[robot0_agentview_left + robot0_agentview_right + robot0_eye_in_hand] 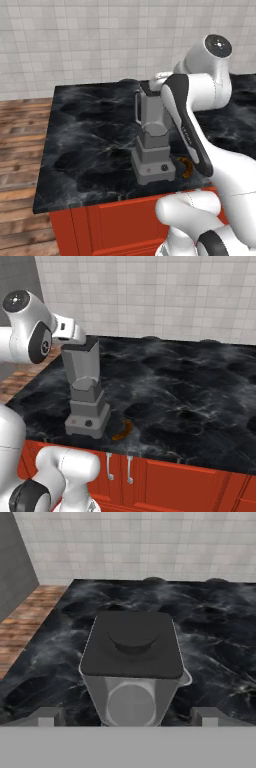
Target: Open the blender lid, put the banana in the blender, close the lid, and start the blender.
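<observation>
We see the blender [152, 145] near the front edge of the dark counter [85, 150], and the blender lid [132, 643] sits flat on top of the jar. Our gripper [129, 717] waits just in front of and above the lid, jaws wide apart, holding nothing. The lid looks light, stiff and smooth, so we think we should pinch its two side edges. Right of the base lies the banana [123, 430], soft and easy to squash.

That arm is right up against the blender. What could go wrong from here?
The blender lid sits flat on top of the jar, covering its mouth; a clumsy grab might knock it onto the counter. The open gripper hangs close to the tall blender, so a sideways nudge might tip it. The banana lies against the base, near the counter's front edge, and could get pushed off.
</observation>
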Controlling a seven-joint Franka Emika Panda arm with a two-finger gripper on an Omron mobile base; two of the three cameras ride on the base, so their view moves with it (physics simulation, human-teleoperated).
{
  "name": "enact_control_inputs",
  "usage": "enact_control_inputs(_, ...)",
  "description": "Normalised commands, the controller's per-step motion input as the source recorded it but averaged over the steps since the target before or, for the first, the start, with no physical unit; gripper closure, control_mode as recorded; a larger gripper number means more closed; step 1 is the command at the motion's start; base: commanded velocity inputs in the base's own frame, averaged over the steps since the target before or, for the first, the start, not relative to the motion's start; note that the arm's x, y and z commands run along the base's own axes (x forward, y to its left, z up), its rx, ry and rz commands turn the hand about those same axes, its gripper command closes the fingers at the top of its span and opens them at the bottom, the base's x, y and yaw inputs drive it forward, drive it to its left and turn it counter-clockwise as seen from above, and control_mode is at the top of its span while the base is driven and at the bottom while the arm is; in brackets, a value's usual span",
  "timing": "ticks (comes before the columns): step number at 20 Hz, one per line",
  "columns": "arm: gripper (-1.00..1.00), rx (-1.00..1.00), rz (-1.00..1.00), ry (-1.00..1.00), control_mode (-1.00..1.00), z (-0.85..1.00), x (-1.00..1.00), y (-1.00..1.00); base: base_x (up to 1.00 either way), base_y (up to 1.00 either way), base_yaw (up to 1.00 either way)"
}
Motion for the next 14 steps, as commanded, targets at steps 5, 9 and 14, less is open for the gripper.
enact_control_inputs(5, -1.0, 0.0, 0.0, 0.0, -1.0, 0.14, 0.33, 0.01, 0.0, 0.0, 0.0)
enact_control_inputs(9, -1.0, 0.0, 0.0, 0.04, -1.0, -0.03, 0.37, 0.0, 0.0, 0.0, 0.0)
enact_control_inputs(14, -1.0, 0.0, 0.0, 0.06, -1.0, -0.29, 0.37, 0.0, 0.0, 0.0, 0.0)
